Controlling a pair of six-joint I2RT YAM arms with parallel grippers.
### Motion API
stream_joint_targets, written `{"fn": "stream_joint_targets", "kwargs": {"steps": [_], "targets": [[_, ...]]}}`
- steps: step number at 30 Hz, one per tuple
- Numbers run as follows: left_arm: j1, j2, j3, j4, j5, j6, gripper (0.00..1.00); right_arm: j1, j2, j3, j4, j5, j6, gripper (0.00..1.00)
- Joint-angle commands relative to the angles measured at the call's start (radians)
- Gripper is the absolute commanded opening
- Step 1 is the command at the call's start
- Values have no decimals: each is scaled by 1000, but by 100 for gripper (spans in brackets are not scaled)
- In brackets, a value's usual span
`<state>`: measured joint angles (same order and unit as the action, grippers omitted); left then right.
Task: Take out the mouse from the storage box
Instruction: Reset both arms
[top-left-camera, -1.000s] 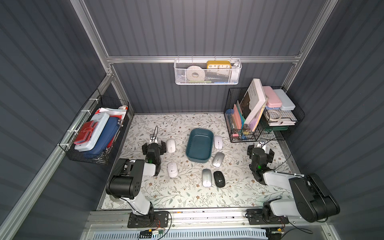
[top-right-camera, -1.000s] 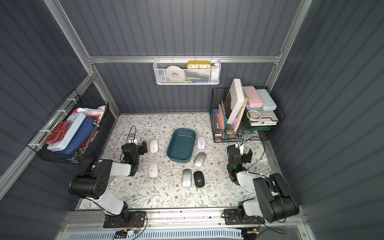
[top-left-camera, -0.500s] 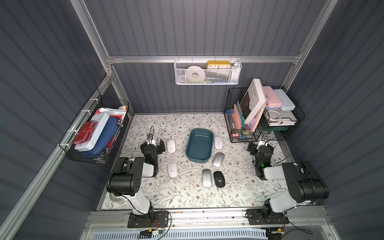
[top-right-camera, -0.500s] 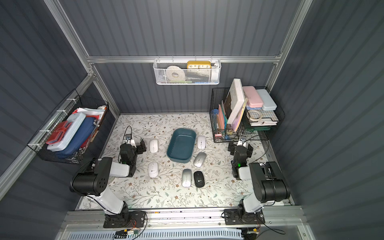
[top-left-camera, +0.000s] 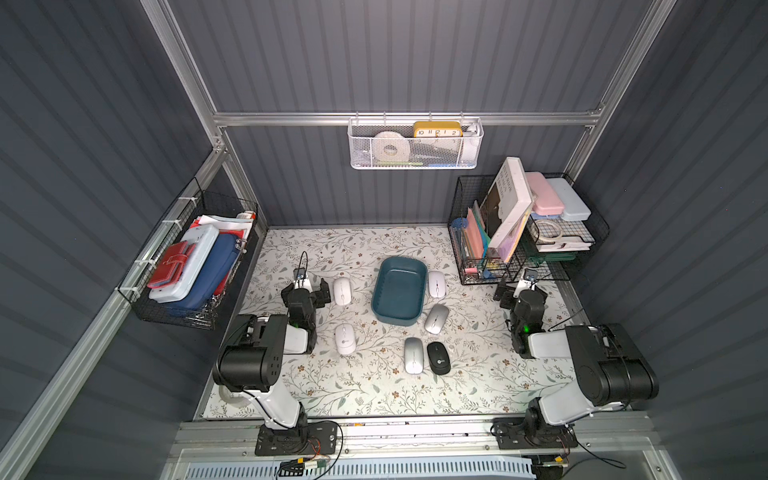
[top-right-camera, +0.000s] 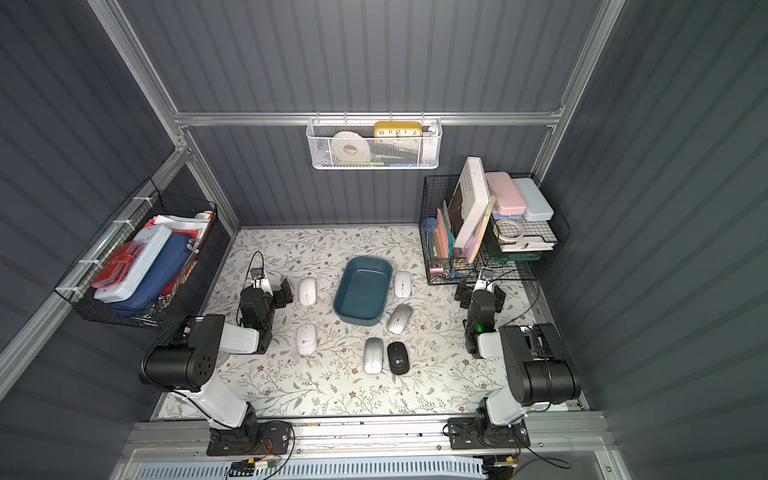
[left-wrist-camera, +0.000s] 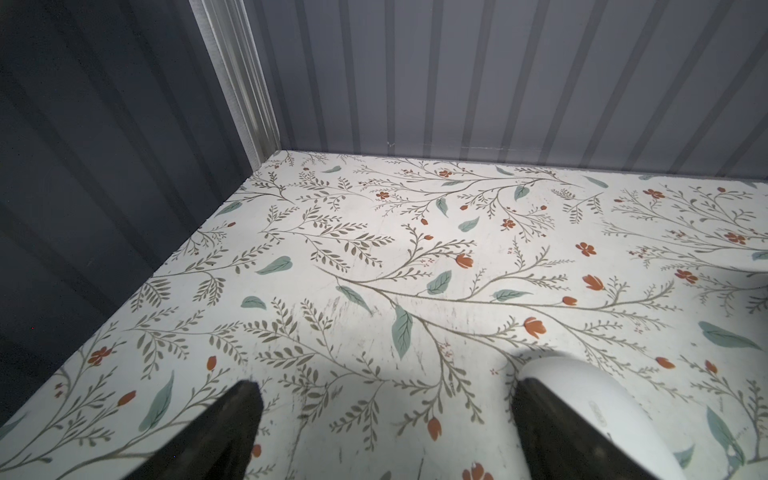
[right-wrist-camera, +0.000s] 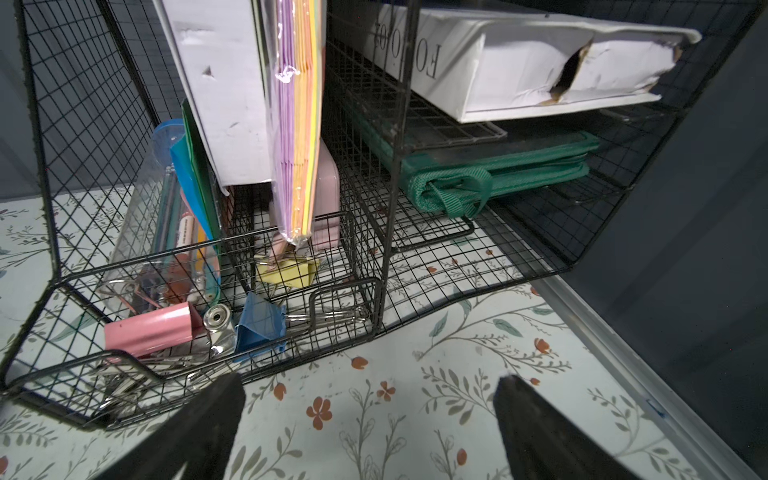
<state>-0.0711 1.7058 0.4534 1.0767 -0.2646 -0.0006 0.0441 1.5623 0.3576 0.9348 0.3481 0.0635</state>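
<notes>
Left gripper (left-wrist-camera: 386, 386): jaws apart, nothing between them; low over the table (top-left-camera: 374, 395), just beside a white mouse (top-left-camera: 342, 291) (probably kept clear of it).
Storage box (top-left-camera: 399, 293): mid-table; looks bare inside in both top views.
Other mice (top-left-camera: 436, 318): five, all on the table around the box, none inside, so removal looks done.
Right gripper (right-wrist-camera: 370, 380): jaws apart, empty; faces the wire rack (right-wrist-camera: 374, 291), well apart from the box.
Hard to see: neither wrist view shows the box; the left wrist view catches only part of the white mouse.
</notes>
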Motion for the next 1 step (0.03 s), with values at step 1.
{"fn": "stream_joint_targets", "kwargs": {"steps": [1], "targets": [[4, -3, -1, 11, 9, -13, 99, -2, -8, 16, 6, -5, 10, 99]]}}
